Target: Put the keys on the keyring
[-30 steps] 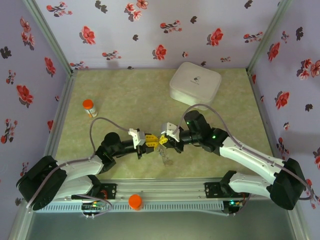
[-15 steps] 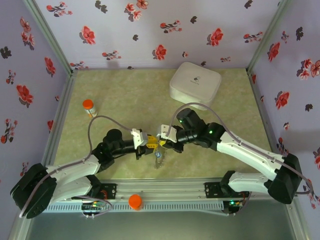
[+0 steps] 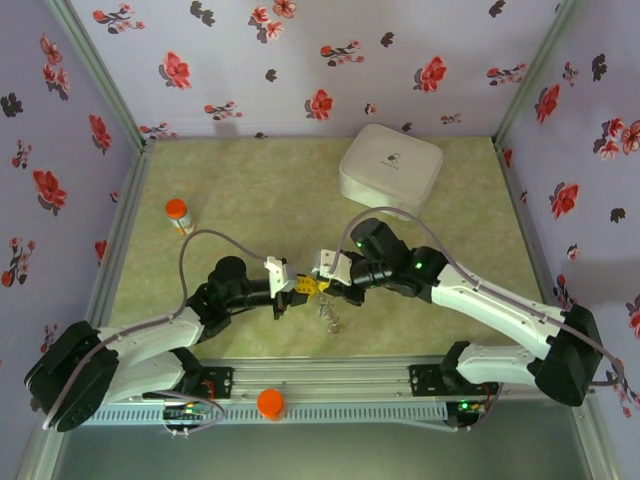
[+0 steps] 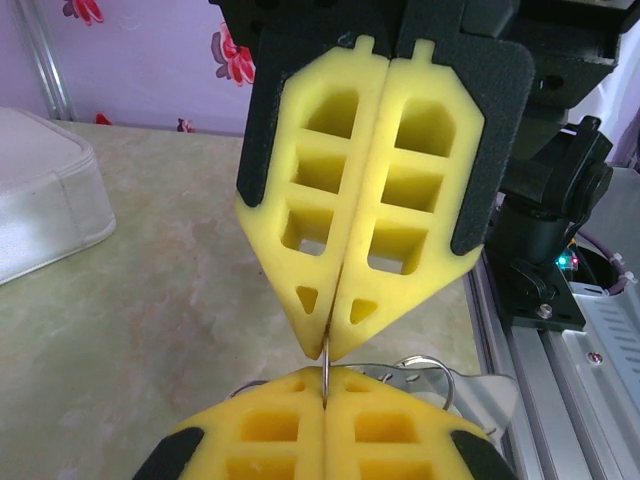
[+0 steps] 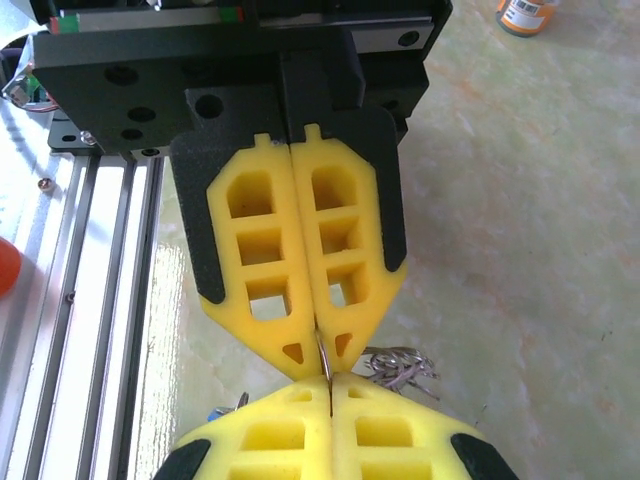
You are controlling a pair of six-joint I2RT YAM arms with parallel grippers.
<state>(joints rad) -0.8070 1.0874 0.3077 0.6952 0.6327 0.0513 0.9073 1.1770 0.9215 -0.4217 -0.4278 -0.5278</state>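
At the near middle of the table (image 3: 250,200) the left pincer (image 3: 308,288) and right pincer (image 3: 324,284) meet tip to tip, both clamped on the thin ring (image 4: 326,362) (likely steadying it for threading), keys (image 3: 328,316) bunched close by.

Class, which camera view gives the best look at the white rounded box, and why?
The top external view: the white box appears whole there, with its full lid and all four rounded corners, unobstructed. The left wrist view catches part of it, one rounded corner and side cut off by the left edge.
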